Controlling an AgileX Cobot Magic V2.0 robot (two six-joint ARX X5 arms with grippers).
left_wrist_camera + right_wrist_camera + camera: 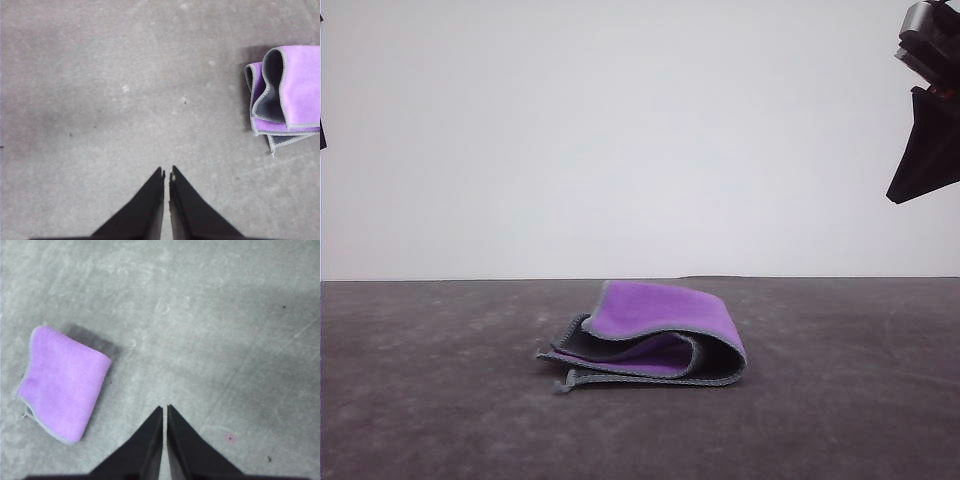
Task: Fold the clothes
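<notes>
Front view: the cloth (pixel 655 335) is seen folded into a loose bundle on the dark grey table (pixel 430 400), approx. centre, purple side up, charcoal inner layers and light grey edging exposed at its left open end. The right gripper (pixel 925 150) is seen raised at the upper right, well apart from the cloth; finger state cannot be told from this view.

Left wrist view: the left gripper (pixel 166 175) is shown w/ fingertips together, nothing held, above bare table surface. The cloth (pixel 285 92) lies well apart from the tips, its folded layers open toward the gripper side, a loose grey corner protruding.

Right wrist view: the right gripper (pixel 164 411) is shown w/ fingertips brought together, nothing between them. The cloth (pixel 65 382) is seen apart from the tips, purple face up, flat on the table.
</notes>
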